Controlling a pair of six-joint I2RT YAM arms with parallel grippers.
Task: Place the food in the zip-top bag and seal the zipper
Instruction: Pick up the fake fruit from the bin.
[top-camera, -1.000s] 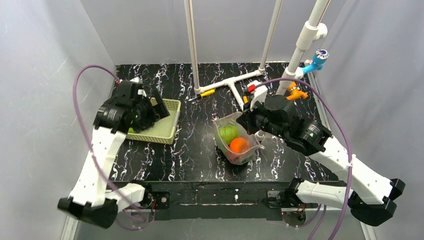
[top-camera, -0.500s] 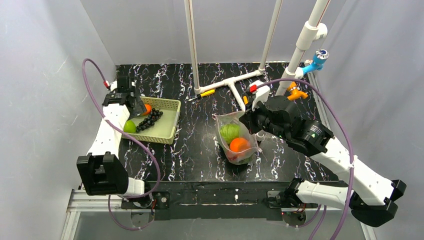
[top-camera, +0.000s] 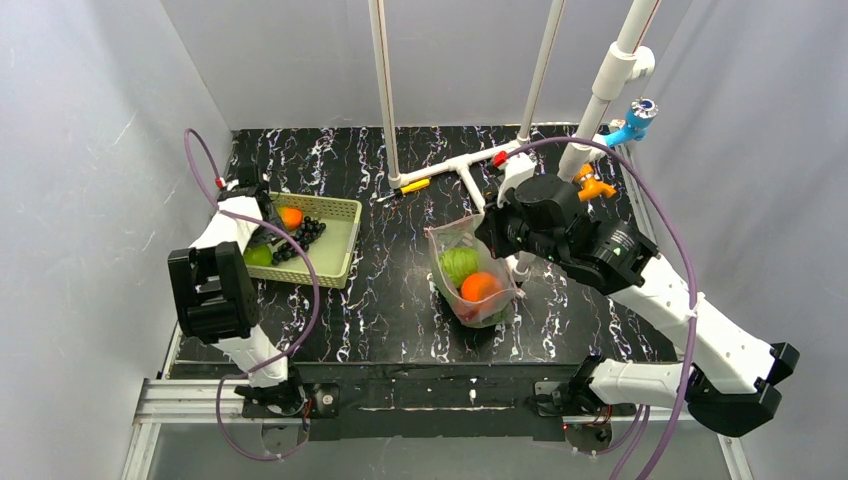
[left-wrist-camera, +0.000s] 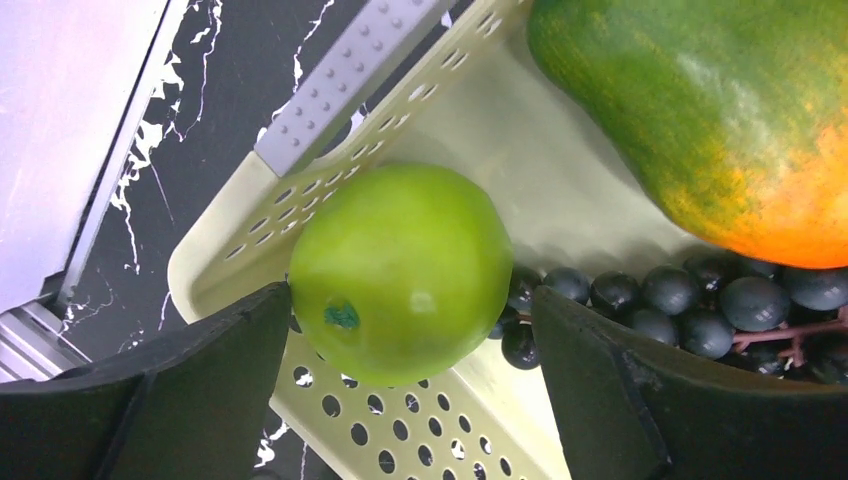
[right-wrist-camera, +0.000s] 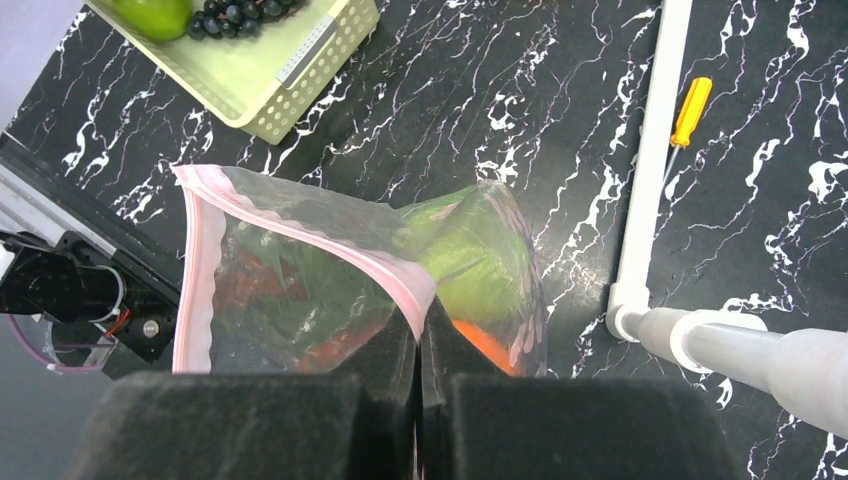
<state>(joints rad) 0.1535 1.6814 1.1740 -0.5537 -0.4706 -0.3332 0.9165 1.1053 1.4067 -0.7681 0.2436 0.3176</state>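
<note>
The clear zip-top bag (top-camera: 470, 275) stands on the black table with a green leafy piece (top-camera: 458, 263) and an orange (top-camera: 480, 287) inside. My right gripper (right-wrist-camera: 420, 322) is shut on its pink zipper strip (right-wrist-camera: 330, 245) and holds the mouth up and open; in the top view this gripper (top-camera: 492, 238) is at the bag's right rim. My left gripper (left-wrist-camera: 410, 350) is open inside the pale green basket (left-wrist-camera: 420, 420), one finger on each side of the green apple (left-wrist-camera: 400, 270), and it is not squeezing it. In the top view the apple (top-camera: 258, 256) lies at the basket's left end.
The basket (top-camera: 335, 255) also holds dark grapes (left-wrist-camera: 700, 300) and a green-orange mango (left-wrist-camera: 720, 110). A white pipe frame (top-camera: 470, 165) and a yellow screwdriver (top-camera: 415, 186) lie behind the bag. Blue and orange clamps (top-camera: 630, 125) hang at the back right. The grey side walls stand close.
My left arm has folded back from above the basket, and its gripper has come down around the green apple. My right gripper has kept hold of the bag and lifted its rim slightly.
</note>
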